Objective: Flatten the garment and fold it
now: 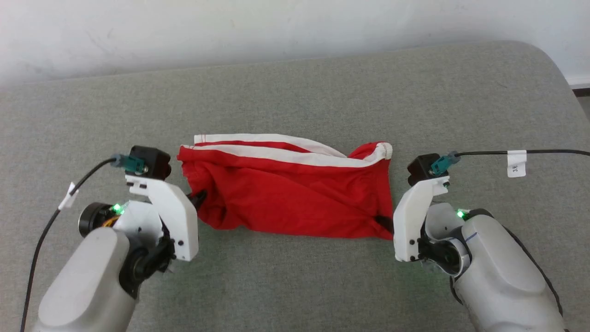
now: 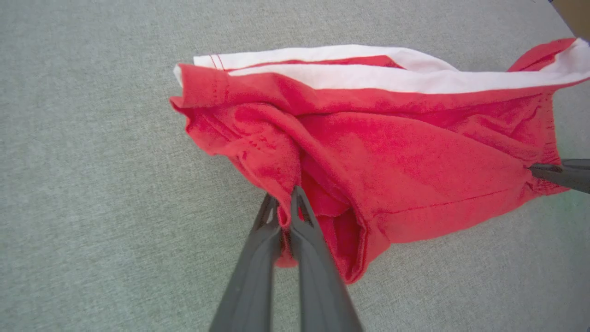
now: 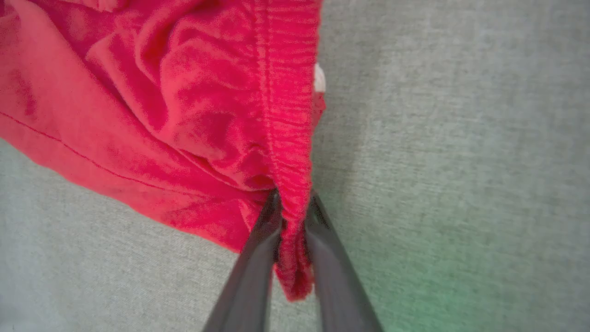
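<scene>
You're flattening: left gripper (image 2: 282, 210) and right gripper (image 3: 292, 207) each clamp an end of the red white-striped garment (image 1: 286, 198); next, draw them apart

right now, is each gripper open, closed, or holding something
left gripper: closed, pinching the garment at its left end
right gripper: closed on the garment's right edge

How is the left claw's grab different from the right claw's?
The left gripper pinches loose crumpled cloth; the right gripper pinches a ribbed band. The left gripper's fingers nearly touch; the right gripper's stand wider. Both are shut on the red garment.
</scene>
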You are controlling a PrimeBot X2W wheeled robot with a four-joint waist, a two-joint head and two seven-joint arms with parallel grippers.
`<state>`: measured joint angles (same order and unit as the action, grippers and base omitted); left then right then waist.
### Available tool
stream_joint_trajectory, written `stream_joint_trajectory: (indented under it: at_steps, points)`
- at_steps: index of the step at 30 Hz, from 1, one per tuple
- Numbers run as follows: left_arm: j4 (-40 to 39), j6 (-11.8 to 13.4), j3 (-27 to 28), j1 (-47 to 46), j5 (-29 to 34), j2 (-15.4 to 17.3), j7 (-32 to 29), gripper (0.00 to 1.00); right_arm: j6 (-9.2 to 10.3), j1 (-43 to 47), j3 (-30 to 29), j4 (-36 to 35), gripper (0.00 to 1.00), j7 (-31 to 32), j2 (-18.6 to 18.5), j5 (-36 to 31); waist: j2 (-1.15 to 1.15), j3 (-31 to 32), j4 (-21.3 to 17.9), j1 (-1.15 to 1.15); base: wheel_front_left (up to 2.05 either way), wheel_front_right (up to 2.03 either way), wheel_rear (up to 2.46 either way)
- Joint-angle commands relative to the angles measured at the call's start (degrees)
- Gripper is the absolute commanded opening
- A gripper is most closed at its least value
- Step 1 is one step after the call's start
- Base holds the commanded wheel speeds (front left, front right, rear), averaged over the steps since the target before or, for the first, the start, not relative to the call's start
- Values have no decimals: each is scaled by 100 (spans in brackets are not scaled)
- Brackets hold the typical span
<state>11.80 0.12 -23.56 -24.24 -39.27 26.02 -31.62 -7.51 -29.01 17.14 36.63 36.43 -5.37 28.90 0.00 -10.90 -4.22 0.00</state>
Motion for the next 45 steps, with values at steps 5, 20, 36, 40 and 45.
stream_joint_trajectory:
  at_steps: [5, 20, 36, 40, 45]
  points:
    - [-318, 93, 64, 409, 27, 93, 257, 0, 2, 182, 183, -216, 0, -153, 16, 557, 0, 183, 24, 0, 0, 0, 0]
    - [-2045, 1022, 460, 2838, -203, 404, 600, 0, 2, 1835, -7, -2196, 0, -258, -802, 1392, 0, 923, 188, 0, 0, 0, 0]
    - [-1284, 1225, 656, 3347, -267, -283, 1862, 100, 2, 3155, -594, -2568, 100, -1623, -378, 188, 0, 1070, 259, 0, 0, 0, 0]
    - [-1343, 1334, 758, 3327, 154, -394, 2758, 100, 2, 3484, -882, -3103, 100, -1814, -218, -156, 0, 1163, 281, 0, 0, 0, 0]
    - [-1345, 1383, 740, 3219, 810, -472, 3966, 100, 2, 3567, -1137, -3539, 100, -1333, -168, -466, 0, 1230, 354, 0, 0, 0, 0]
